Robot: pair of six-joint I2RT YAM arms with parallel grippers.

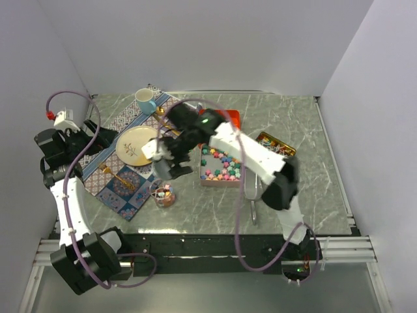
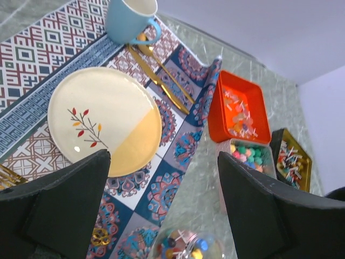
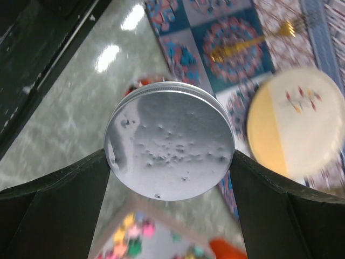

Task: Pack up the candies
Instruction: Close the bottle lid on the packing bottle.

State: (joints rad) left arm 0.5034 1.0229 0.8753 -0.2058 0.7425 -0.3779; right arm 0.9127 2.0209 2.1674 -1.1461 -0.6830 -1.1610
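The candies (image 1: 220, 167) are tiny pastel star lumps heaped in an open tin (image 1: 220, 186) at centre frame in the top view. Thin wrapped pieces lie in an orange tray (image 2: 216, 116) and a gold tin (image 2: 275, 148) at the right of the left wrist view. A few more sit in a small glass jar (image 1: 157, 197) at lower centre.

They look light, hard and loose, and likely to roll and scatter, so pinching single pieces seems a poor bet. The silver scoop (image 1: 253, 203) lying on the table, taken by its handle, would probably suit them better (the wrapped ones look slick as well).

The right gripper (image 3: 170, 156) clasps a round metal lid (image 3: 170, 143) by its rim, just above the jar. The left gripper (image 2: 164, 156) is spread wide and holds nothing, at the left of the scene.

The table (image 1: 293, 195) is glossy marbled stone, hard enough for sweets to bounce. A patterned mat (image 2: 32, 59) with plate (image 2: 102, 118) and mug (image 2: 129, 21) fills the left. White walls (image 1: 195, 45) close in on three sides, and the right arm crosses over the tins, leaving little room.
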